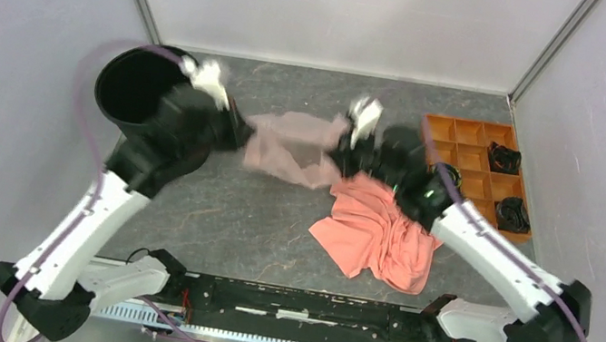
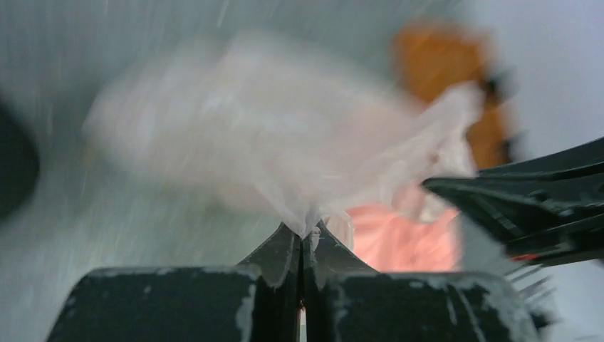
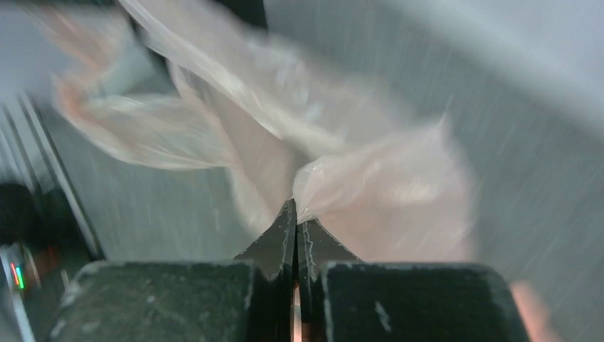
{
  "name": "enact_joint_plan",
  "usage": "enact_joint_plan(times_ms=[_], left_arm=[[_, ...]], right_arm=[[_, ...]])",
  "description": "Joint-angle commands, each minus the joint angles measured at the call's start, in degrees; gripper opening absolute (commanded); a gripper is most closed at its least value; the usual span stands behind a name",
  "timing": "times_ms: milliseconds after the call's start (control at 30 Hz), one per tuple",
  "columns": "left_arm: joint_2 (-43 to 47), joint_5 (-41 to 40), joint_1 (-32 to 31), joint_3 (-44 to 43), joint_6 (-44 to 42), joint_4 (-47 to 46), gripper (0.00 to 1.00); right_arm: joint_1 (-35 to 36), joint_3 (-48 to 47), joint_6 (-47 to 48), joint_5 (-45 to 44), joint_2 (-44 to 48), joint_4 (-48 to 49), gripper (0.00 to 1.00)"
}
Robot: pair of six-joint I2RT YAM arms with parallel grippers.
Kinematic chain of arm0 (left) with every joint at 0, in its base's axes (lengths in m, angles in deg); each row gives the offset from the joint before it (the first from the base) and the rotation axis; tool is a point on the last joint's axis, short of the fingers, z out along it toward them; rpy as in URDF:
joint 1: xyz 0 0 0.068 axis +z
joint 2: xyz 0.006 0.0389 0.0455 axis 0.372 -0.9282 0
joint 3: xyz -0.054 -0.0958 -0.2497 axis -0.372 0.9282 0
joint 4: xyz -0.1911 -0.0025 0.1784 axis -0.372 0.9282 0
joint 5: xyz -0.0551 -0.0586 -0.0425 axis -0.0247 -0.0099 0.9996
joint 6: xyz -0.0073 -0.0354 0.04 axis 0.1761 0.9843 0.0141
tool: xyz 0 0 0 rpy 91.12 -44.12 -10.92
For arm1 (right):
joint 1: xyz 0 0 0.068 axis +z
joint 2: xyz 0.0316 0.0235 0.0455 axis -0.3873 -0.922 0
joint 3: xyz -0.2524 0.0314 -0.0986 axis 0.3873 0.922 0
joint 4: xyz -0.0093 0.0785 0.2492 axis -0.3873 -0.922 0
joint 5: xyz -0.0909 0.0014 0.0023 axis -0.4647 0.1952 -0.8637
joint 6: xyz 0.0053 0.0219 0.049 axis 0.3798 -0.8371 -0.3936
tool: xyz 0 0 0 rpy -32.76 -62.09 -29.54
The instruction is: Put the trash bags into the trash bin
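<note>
A thin pale pink trash bag [image 1: 292, 146] hangs stretched between my two grippers above the table's middle. My left gripper [image 1: 242, 136] is shut on the bag's left end; in the left wrist view the plastic [image 2: 285, 135] bunches into its closed tips [image 2: 307, 231]. My right gripper [image 1: 341, 151] is shut on the right end, and the film [image 3: 320, 149] fans out from its closed tips [image 3: 295, 211]. The black round trash bin [image 1: 139, 93] stands at the far left, just behind the left wrist. All views are blurred by motion.
A coral-orange cloth [image 1: 379, 234] lies crumpled on the grey table under the right arm. An orange compartment tray [image 1: 477, 162] with black items sits at the far right. Grey walls close in the left, right and back.
</note>
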Motion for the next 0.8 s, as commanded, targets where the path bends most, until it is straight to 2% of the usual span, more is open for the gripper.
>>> enact_joint_plan(times_ms=[0,67,100,167,233,300,333,400,467,533,567,633,700,767], left_arm=[[-4.6,1.9,0.1,-37.4,-8.4,-3.6,0.02],[-4.2,7.5,0.1,-44.9,-9.4,-7.6,0.02],[-2.0,10.0,0.1,-43.0,-9.2,-11.9,0.02],[4.4,10.6,0.1,-32.4,-7.1,-21.9,0.02],[10.0,6.4,0.1,-19.5,-3.6,-25.6,0.02],[12.2,0.4,0.1,-8.4,-0.8,-20.0,0.02],[12.2,-3.4,0.1,-3.3,2.2,-12.3,0.02],[10.8,-8.1,0.1,5.3,7.3,-3.2,0.02],[10.4,-5.9,0.1,12.2,11.3,0.9,0.02],[13.6,-2.8,0.1,17.7,13.9,-1.8,0.02],[15.7,-1.5,0.1,18.9,14.0,-5.6,0.02],[17.4,-0.7,0.1,16.1,11.7,-9.8,0.02],[13.9,0.8,0.1,6.9,7.3,-12.5,0.02],[9.3,4.6,0.1,-6.3,2.7,-13.1,0.02]], right_arm=[[0.0,-33.3,7.4,-2.4,2.8,-1.4,0.01],[-0.1,-36.9,6.2,1.5,5.7,4.3,0.01],[-0.1,-33.8,5.1,3.3,8.3,9.4,0.01],[0.0,-23.6,2.3,6.3,14.1,20.2,0.01],[-0.1,-11.6,0.9,7.0,17.4,26.6,0.01],[-0.1,-0.3,-0.6,3.6,17.6,26.4,0.01],[-0.1,5.8,-1.0,2.2,16.3,23.9,0.01],[-0.1,13.5,-3.0,1.3,12.7,20.5,0.01],[-0.1,21.6,-6.7,4.4,10.7,22.4,0.01],[0.0,26.4,-10.1,6.7,11.4,26.4,0.01],[0.0,26.4,-10.4,5.9,12.6,26.6,0.01],[-0.1,20.0,-7.1,3.1,14.1,21.7,0.01],[-0.1,7.1,-1.0,1.7,13.8,14.2,0.01],[-0.1,-7.1,3.8,1.4,12.3,8.2,0.01]])
